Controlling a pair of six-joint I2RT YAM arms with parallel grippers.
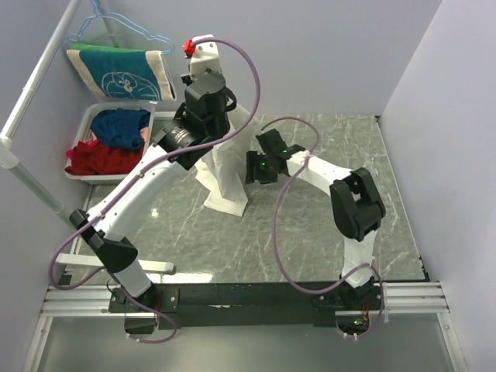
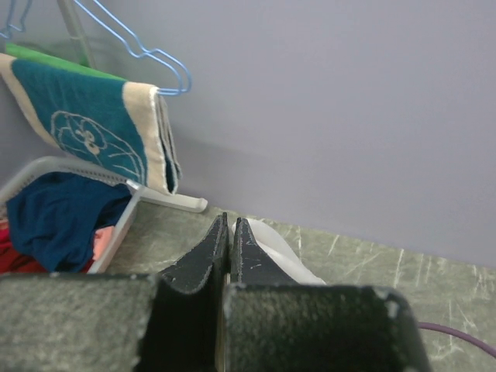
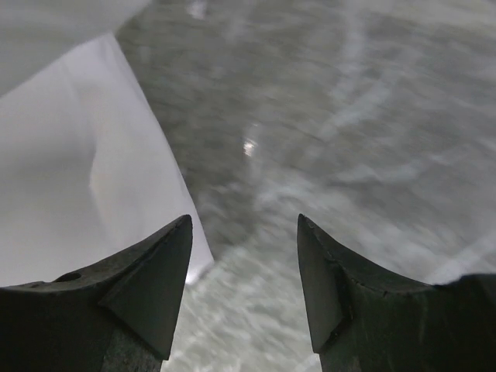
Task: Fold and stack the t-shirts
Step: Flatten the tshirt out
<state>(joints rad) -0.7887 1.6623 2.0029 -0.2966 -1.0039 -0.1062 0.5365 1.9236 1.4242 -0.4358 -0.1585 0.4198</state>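
Note:
A cream-white t-shirt (image 1: 226,174) hangs from my raised left gripper (image 1: 198,68) down to the grey marble table (image 1: 310,232). Its lower end rests crumpled on the table. In the left wrist view that gripper (image 2: 230,221) is shut, and white cloth of the t-shirt (image 2: 271,244) bulges out beside its right finger. The shirt's print does not show. My right gripper (image 1: 251,166) hovers low just right of the hanging cloth. In the right wrist view it (image 3: 244,232) stands open with nothing between its fingers, and the t-shirt (image 3: 70,170) lies to the left of its left finger.
A white basket (image 1: 87,118) with blue and red clothes (image 1: 116,128) sits at the back left. Behind it, a teal cloth (image 1: 116,70) hangs on a blue hanger (image 2: 147,54). A white pole (image 1: 31,108) slants along the left. Walls close the back and right.

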